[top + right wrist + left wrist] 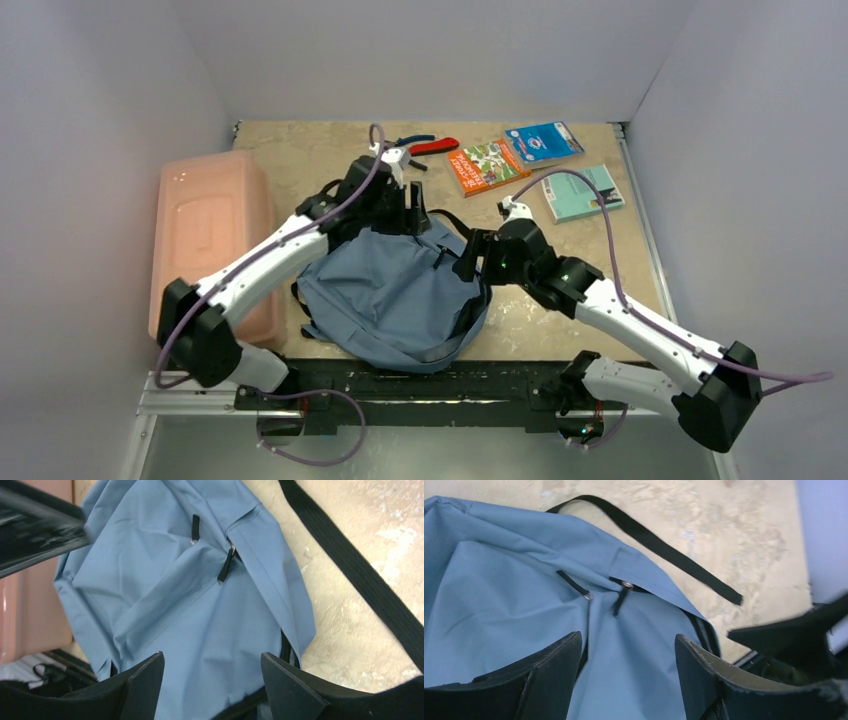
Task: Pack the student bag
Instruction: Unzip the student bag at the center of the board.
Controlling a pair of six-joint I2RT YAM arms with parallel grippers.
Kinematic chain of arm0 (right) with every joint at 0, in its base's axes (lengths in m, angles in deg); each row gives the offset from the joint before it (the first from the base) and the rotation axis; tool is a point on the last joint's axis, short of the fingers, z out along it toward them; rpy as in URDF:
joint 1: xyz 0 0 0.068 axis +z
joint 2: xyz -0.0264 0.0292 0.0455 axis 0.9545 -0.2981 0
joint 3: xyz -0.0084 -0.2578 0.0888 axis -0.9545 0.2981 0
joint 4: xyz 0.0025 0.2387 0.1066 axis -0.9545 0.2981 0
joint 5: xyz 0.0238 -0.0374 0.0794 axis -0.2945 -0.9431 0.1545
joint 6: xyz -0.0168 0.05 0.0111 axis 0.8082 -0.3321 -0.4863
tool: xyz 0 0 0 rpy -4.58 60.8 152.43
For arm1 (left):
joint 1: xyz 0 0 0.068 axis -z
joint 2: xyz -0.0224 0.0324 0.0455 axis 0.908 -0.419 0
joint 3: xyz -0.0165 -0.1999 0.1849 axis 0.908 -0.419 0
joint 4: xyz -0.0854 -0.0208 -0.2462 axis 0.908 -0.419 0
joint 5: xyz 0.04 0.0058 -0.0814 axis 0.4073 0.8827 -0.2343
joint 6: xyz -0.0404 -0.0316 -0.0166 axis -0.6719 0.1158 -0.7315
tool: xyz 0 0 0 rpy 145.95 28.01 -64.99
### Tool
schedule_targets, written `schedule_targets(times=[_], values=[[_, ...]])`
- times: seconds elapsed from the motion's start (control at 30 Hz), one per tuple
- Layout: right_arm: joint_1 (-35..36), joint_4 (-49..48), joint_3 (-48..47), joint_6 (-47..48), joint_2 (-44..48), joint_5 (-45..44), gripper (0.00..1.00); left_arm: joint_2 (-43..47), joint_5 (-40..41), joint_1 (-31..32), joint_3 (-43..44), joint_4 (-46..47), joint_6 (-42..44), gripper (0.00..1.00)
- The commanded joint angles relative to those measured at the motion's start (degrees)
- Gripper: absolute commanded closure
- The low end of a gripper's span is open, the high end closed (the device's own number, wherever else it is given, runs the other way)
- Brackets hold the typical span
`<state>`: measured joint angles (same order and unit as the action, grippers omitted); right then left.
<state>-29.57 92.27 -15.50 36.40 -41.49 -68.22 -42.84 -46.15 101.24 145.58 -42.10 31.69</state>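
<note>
Fabric of grey-blue colour fills both wrist views. The student bag (390, 290) lies flat in the middle of the counter (600, 250), its lower edge near the arm bases and the pink box (210, 235) near its left side. The left jaws stand wide over the upper part of the bag, with nothing between them. The right jaws, also wide and empty, hang at the bag's right edge. Two dark zip pulls (573, 584) sit close together on the bag. One black strap (360, 580) runs across the bare counter. At the far side lie an orange book (485, 165), a blue packet (543, 142), a teal notebook (583, 192) and a tool with red and blue handles (425, 145).
</note>
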Motion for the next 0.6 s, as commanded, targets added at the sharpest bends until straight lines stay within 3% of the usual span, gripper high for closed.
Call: schedule_targets(times=[0.0, 0.17, 0.23, 0.4, 0.57], values=[[-0.20, 6.82, 0.54, -0.52, 4.85, 5.85, 0.25, 10.46, -4.17, 4.00, -10.56, 8.08, -0.78, 0.32], [-0.27, 5.38, 8.14, -3.31, 13.98, 8.43, 0.25, 15.06, -0.55, 12.17, -19.54, 17.28, -0.68, 0.32], [-0.29, 5.83, 8.46, -10.52, 16.38, 6.57, 0.21, 14.95, 0.24, 14.75, -21.09, 19.09, -1.07, 0.31], [-0.35, 3.44, 10.00, -12.74, 14.31, 13.56, 0.21, 12.96, 6.94, 21.94, -22.20, 19.60, 1.15, 0.29], [-0.31, -4.78, 14.24, -18.12, 12.99, 21.69, 0.23, 16.53, 12.77, 24.01, -26.65, 21.92, 1.75, 0.31]])
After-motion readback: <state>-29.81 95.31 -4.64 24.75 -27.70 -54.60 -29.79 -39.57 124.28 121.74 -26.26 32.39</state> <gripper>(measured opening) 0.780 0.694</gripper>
